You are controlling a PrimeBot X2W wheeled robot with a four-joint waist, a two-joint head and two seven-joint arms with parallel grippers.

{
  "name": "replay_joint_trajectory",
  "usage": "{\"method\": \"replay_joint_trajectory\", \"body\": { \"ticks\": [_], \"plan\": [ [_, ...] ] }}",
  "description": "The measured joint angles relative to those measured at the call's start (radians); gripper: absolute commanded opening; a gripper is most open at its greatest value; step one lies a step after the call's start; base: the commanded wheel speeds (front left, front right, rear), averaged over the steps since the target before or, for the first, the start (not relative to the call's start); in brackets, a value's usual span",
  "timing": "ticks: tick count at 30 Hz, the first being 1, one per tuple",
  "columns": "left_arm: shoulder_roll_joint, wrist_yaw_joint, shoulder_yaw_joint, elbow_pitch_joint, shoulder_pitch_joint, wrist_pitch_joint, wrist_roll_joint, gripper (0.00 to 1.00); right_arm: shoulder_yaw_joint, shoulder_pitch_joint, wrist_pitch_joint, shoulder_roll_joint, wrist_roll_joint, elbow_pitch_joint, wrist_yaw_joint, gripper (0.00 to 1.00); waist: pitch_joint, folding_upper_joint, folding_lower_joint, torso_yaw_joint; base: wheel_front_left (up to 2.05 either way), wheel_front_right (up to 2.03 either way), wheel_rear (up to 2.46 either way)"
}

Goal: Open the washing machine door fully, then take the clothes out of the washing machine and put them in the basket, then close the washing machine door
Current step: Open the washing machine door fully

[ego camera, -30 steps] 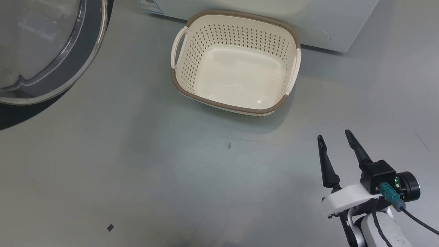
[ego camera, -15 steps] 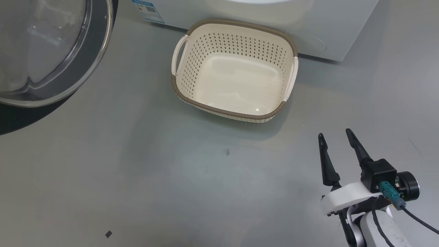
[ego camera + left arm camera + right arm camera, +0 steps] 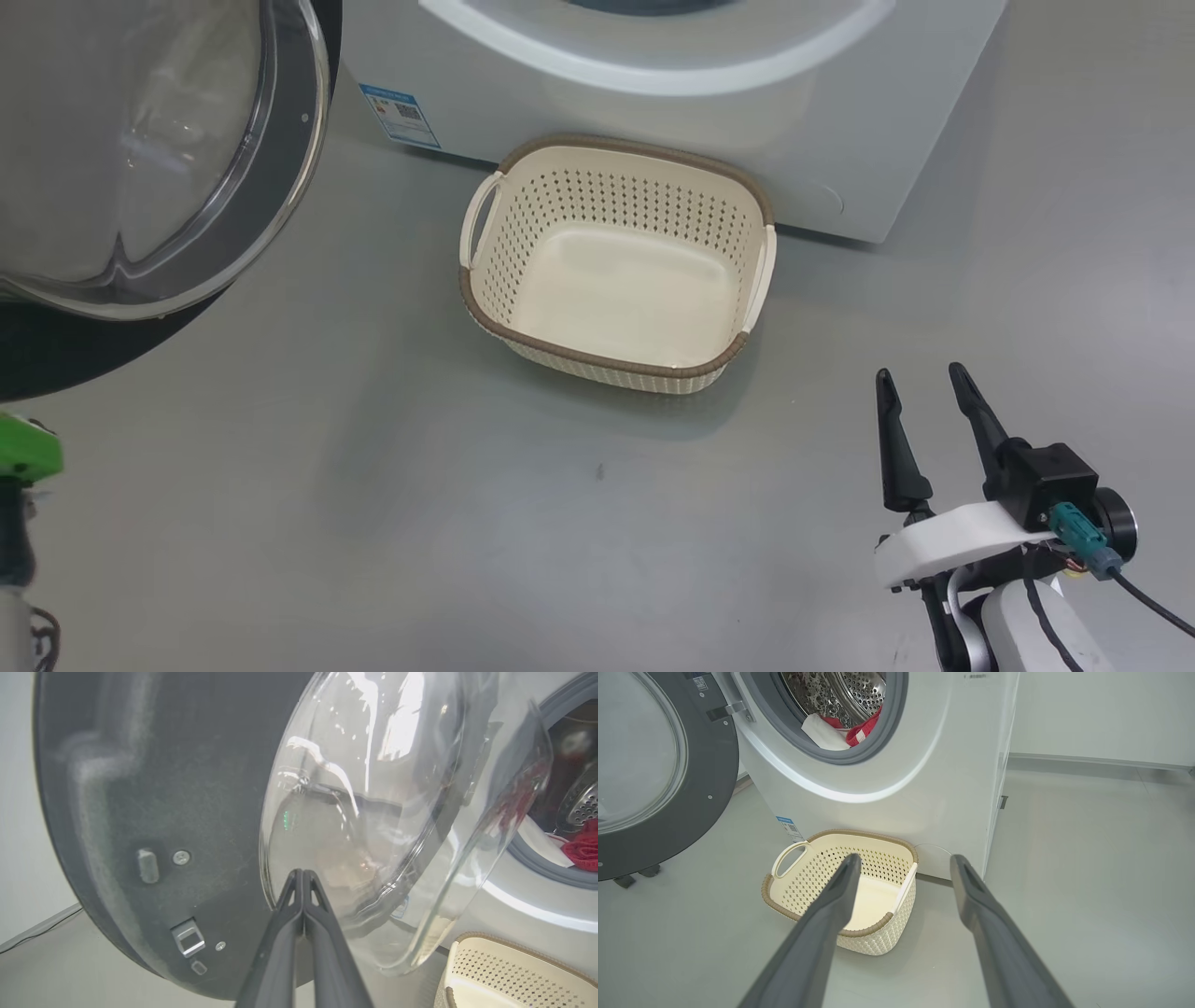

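Left end effector [image 3: 303, 873], pinched, faces black-rimmed glass door [image 3: 140, 788].

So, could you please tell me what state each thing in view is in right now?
washing machine door: open, swung wide.
washing machine: drum mouth uncovered, laundry inside.
clothes: lying in the drum, at its mouth.
basket: upright on the floor, empty.
left gripper: fingers shut together, holding nothing.
right gripper: fingers open, holding nothing.
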Motion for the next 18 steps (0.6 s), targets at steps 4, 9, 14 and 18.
{"method": "replay_joint_trajectory", "body": {
  "ticks": [4,9,14,18],
  "plan": [
    [-0.023,0.000,-0.033,-0.026,0.056,0.000,0.019,0.00,-0.012,0.017,-0.006,0.002,0.016,0.007,0.000,1.00,-0.044,0.0000,0.0000,-0.013,0.00,0.00,0.00],
    [-0.047,-0.004,-0.075,-0.066,0.120,0.000,0.044,0.00,-0.016,0.042,-0.006,0.008,0.036,0.013,0.009,1.00,-0.098,0.0000,0.0000,-0.036,0.00,0.00,0.00],
    [-0.085,-0.004,-0.122,-0.129,0.177,0.000,0.051,0.00,-0.027,0.068,-0.006,0.010,0.052,0.014,0.012,1.00,-0.149,0.0000,0.0000,-0.065,0.00,0.00,0.00],
    [-0.098,-0.004,-0.169,-0.192,0.214,0.000,0.060,0.00,-0.033,0.086,-0.007,0.011,0.057,0.012,0.018,1.00,-0.184,0.0000,0.0000,-0.092,0.00,0.00,0.00]
  ]
}}
